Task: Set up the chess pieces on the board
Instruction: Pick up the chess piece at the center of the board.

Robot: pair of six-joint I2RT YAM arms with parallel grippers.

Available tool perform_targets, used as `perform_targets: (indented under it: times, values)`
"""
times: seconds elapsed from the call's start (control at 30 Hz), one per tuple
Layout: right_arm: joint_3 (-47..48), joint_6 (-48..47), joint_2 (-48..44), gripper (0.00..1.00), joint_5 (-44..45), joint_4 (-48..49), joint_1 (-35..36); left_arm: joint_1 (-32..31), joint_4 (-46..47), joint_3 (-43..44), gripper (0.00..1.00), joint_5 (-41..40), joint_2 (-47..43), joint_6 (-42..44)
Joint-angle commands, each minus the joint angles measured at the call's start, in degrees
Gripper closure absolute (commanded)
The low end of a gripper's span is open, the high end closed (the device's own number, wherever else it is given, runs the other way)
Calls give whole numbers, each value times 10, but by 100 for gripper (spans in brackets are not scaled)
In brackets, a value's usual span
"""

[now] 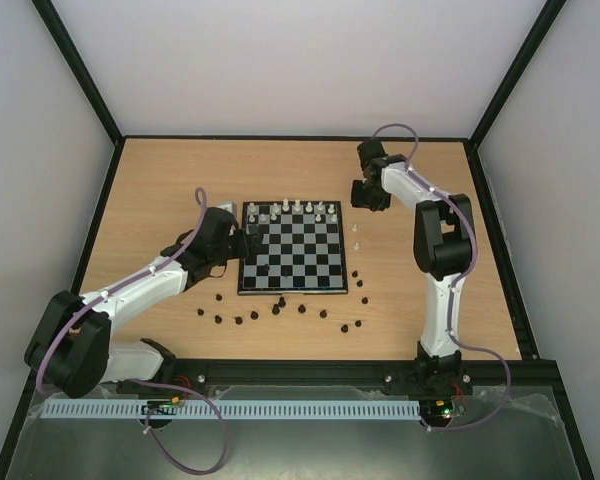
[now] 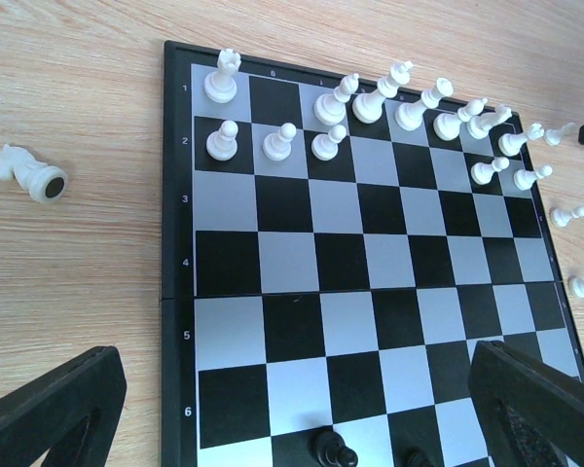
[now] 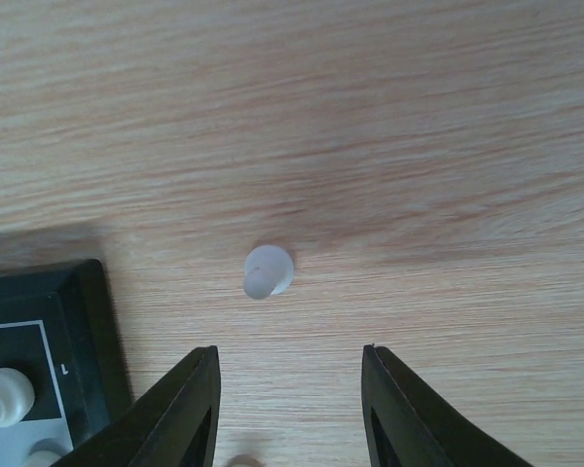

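A white pawn (image 3: 269, 270) stood upright on the table (image 3: 419, 117) just off the board's (image 3: 92, 331) corner, straight ahead of my right jaws and centred on their gap, its long axis vertical. Those jaws were spread, holding nothing, and my right arm (image 1: 435, 230) reached over with its wrist pointing down. My left jaws, likewise spread and empty, hung over the board's left side, farther off.

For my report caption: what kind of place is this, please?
Probably a robotics test cell: plain white walls on a black frame enclose a wooden table, with the left arm and right arm bolted at its near edge.
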Motion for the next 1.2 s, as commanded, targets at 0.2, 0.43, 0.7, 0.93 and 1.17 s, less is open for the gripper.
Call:
perform_targets:
  times: [0.2,0.43,0.7,0.93,1.17]
  values:
    - [47,-7,39,64,-19,-31,4,-3,6,3,1,-7,12,0]
    - [62,-7,52,72,-6,-34,3,-3,6,4,1,-7,12,1]
    - [81,-4,66,78,-1,-30,6,-3,5,4,1,-7,10,2]
    - [104,-3,85,81,7,-44,9,-3,4,4,0,-8,8,2]
    - [101,-6,90,77,30,-53,19,-3,5,4,1,-5,10,3]
